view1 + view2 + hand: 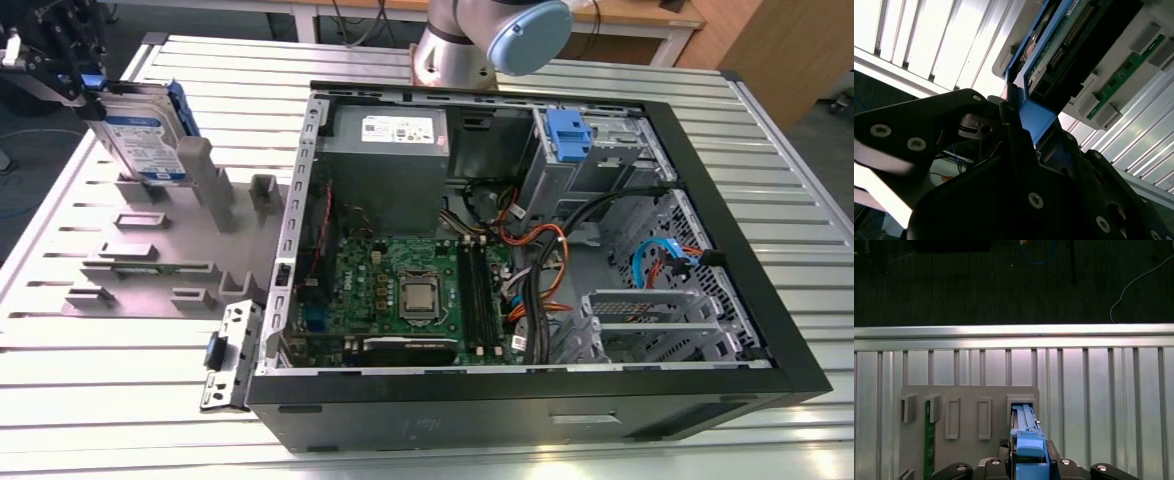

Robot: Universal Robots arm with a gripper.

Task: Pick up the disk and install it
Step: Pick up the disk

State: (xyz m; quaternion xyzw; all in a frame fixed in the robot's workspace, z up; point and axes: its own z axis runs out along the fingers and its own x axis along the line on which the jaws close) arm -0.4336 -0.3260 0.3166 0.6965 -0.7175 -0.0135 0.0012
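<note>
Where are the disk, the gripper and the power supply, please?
disk (144,140): exterior view, on its label.
gripper (1029,452): first wrist view, midway between its fingertips, at the disk's blue rail.
power supply (387,142): exterior view, on its grey face.

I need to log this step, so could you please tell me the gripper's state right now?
Gripper: jaws closed on the disk, clamping its blue carrier rail.
</note>
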